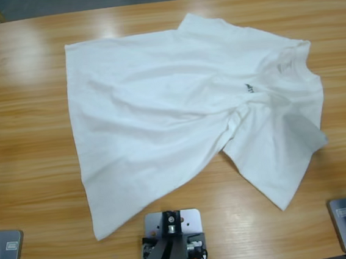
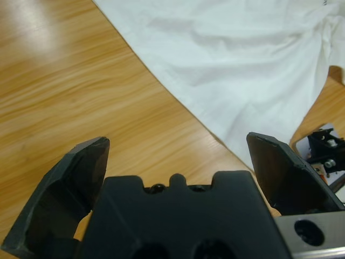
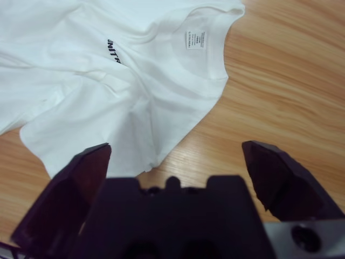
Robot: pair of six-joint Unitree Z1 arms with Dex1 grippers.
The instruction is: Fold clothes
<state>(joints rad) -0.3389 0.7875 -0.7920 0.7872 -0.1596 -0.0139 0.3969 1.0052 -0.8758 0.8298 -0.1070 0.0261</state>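
Lying spread across the middle of the long wooden table (image 1: 26, 70), the plain white short-sleeved cotton T-shirt (image 1: 171, 111) sits slantwise, its ribbed round collar (image 1: 286, 63) toward the right and its hem toward the left and near edge. It is not flat: folds gather beside the small dark chest print (image 1: 250, 88), and one sleeve (image 1: 280, 156) flares out toward the near right. That crumpled, skewed lie suggests the cloth is simply set down for folding, with no fold made yet.

Only the tip of the right gripper shows over the table from above, so both appear to be held back, leaving the shirt free. The left gripper (image 2: 178, 162) hangs over bare wood just off the shirt's hem edge (image 2: 205, 116), its two black jaws spread wide with nothing between them. The right gripper (image 3: 175, 164) likewise has its jaws wide apart and empty, looking at the collar end, where the neck label (image 3: 197, 39) and the print are visible.

Each pincer faces its own end of the garment, probably so the two can pinch edges together and smooth the thin, wrinkly fabric first.
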